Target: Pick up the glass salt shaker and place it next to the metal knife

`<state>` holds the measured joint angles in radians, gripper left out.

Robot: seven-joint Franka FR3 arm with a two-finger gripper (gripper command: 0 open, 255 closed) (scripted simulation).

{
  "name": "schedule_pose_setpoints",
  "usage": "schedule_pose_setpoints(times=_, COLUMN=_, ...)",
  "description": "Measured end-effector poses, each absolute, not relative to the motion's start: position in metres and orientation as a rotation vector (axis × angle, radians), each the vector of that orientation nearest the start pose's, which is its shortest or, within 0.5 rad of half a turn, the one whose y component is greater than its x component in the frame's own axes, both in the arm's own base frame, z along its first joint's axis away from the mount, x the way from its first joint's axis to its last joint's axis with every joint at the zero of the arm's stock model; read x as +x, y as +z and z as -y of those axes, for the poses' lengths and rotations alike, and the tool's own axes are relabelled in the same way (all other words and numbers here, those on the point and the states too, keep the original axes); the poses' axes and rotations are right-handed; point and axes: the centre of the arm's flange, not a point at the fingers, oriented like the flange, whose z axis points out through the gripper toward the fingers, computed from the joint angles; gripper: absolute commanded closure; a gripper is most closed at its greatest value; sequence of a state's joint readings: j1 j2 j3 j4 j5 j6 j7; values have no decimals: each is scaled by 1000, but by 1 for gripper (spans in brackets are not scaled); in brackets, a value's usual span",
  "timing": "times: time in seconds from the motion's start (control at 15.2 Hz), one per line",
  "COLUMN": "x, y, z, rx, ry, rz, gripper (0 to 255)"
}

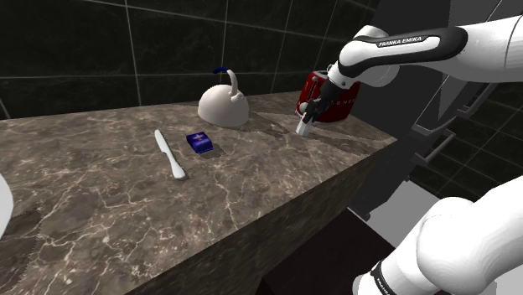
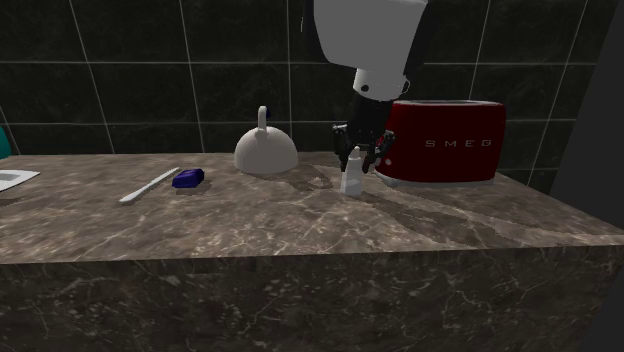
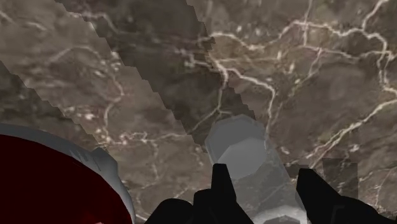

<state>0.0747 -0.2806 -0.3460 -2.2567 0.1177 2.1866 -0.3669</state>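
Beside the red toaster [image 2: 445, 140], the arm [image 1: 411, 46] reaches down, its pincer [image 2: 358, 152] clasping the pale salt shaker [image 2: 351, 182].

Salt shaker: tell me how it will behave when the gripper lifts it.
The salt shaker stands tall on a narrow base, so a nudge near its top would probably tip it. Its pale, see-through body looks smooth and stiff, likely slippery and breakable on the hard stone counter. Dwarfed by the red toaster, it is probably light.
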Motion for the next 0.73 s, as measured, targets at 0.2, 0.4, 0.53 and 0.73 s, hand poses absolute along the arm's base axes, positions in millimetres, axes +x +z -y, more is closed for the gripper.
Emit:
schedule_pose_setpoints(times=0.2, x=469, y=490, z=135, rx=-2992, ry=-366, rz=60, gripper=255)
schedule_pose_setpoints(times=0.4, x=469, y=496, z=135, rx=-2991, ry=-365, rz=60, gripper=255)
schedule_pose_setpoints(times=0.53, x=469, y=506, z=135, rx=-2991, ry=-365, rz=60, gripper=255)
schedule_pose_setpoints(times=0.73, x=470, y=519, z=134, rx=-2991, ry=-365, rz=60, gripper=255)
